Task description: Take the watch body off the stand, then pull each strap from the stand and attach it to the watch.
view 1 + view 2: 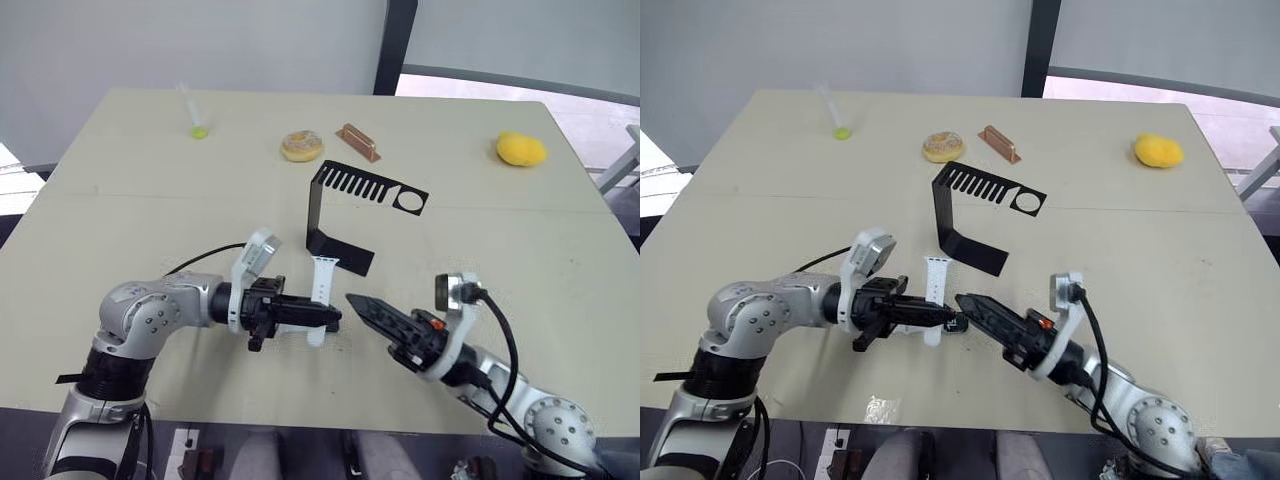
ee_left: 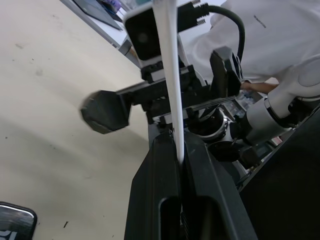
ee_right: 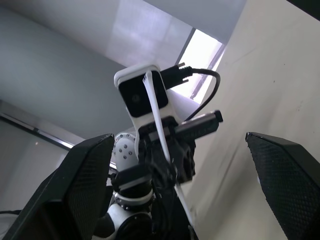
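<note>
I count 1 stand (image 1: 340, 215), 2 straps (image 1: 321, 280), 1 doughnut (image 1: 302, 146), 1 lemon (image 1: 521, 149), 1 tube (image 1: 192, 112), 1 copper block (image 1: 358, 142).

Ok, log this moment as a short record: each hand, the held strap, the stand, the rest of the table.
left hand: shut on a white strap
right hand: open, tips near the left hand
held strap: upright, crosswise between the left hand's fingers
stand: slots empty, behind the hands
other items: second strap, doughnut, yellow fruit, clear tube, copper block
</note>
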